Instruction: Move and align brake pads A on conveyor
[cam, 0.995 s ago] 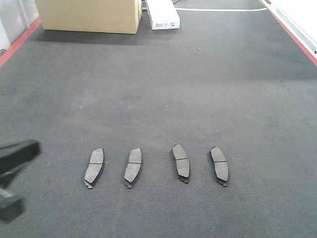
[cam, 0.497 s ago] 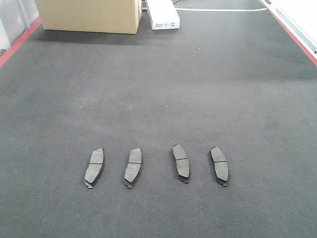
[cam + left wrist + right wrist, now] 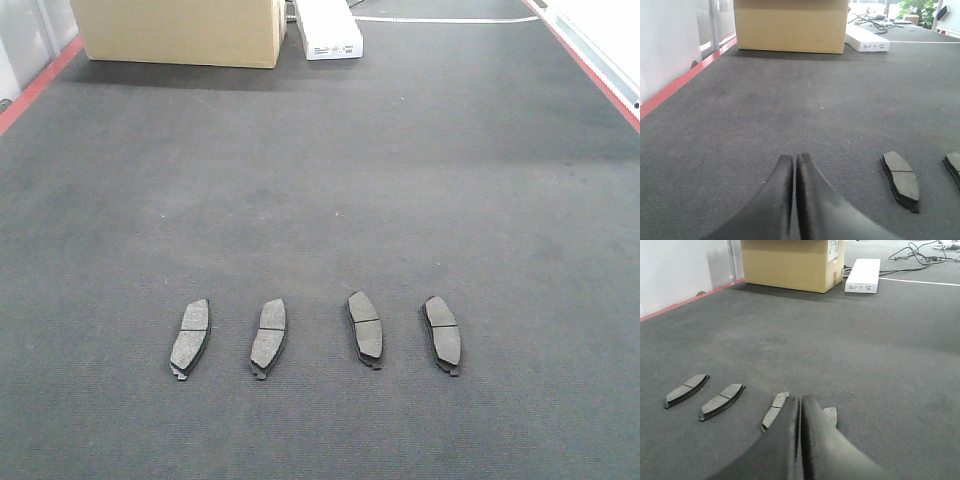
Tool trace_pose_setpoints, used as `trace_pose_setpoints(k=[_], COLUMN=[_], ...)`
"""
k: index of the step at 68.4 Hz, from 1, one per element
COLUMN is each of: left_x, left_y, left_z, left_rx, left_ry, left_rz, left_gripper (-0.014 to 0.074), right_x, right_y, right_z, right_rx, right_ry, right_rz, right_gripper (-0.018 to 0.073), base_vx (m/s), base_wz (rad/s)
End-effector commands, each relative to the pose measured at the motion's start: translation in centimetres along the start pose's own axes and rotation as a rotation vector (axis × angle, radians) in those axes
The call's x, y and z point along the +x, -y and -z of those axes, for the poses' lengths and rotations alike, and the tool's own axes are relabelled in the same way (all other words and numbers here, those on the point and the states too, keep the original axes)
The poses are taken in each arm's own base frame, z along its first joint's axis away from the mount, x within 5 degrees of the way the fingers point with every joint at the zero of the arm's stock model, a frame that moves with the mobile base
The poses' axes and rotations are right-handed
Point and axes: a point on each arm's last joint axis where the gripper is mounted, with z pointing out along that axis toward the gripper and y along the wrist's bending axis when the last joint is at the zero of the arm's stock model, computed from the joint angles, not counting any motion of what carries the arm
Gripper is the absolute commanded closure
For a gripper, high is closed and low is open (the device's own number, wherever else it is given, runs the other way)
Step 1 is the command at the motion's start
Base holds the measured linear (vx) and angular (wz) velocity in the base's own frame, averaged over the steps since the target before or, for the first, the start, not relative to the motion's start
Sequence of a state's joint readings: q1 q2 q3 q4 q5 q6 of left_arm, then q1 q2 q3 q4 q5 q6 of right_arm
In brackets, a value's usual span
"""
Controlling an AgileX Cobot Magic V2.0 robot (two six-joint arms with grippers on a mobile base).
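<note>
1. I see the four brake pads A (image 3: pixel 190 337) lying flat in a loose row across the near part of the conveyor (image 3: pixel 320 180), each apart from its neighbour. The left two lean one way, the right two the other, so I judge the row roughly aligned but not quite parallel.
2. My left pincer (image 3: pixel 795 165) is clenched with nothing between its tips, low over bare belt, to the left of the pads.
3. My right pincer (image 3: pixel 800 405) is likewise clenched and empty, hanging well above the belt on the near side of the pads.
4. I judge the pads stiff, dense and fairly heavy for their size; the felt-like belt should resist sliding.
5. I would take one across its narrow width near the cross groove, pinching the long edges of the backing plate.
</note>
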State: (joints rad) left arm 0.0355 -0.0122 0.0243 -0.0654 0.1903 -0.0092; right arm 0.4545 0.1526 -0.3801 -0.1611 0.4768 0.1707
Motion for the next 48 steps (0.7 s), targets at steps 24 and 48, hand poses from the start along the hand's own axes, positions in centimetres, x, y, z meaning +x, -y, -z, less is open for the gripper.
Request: trace_pose_setpoints(k=[24, 48], left_x=[-1.05, -1.05], left_y=[0.02, 0.02], left_z=[0.20, 0.20], left_rx=[-0.001, -0.001], left_ry=[0.099, 0.099], left_rz=[0.003, 0.003], left_gripper=[0.0603, 0.0603], right_x=[-1.35, -1.35], right_y=[-0.04, -0.04], right_z=[0.16, 0.16], right_rx=[0.000, 0.000], right_ry=[0.084, 0.084], right_rz=[0.018, 0.018], right_gripper=[0.0568, 0.0568], base_vx=[0.00, 0.00], base_wz=[0.00, 0.00])
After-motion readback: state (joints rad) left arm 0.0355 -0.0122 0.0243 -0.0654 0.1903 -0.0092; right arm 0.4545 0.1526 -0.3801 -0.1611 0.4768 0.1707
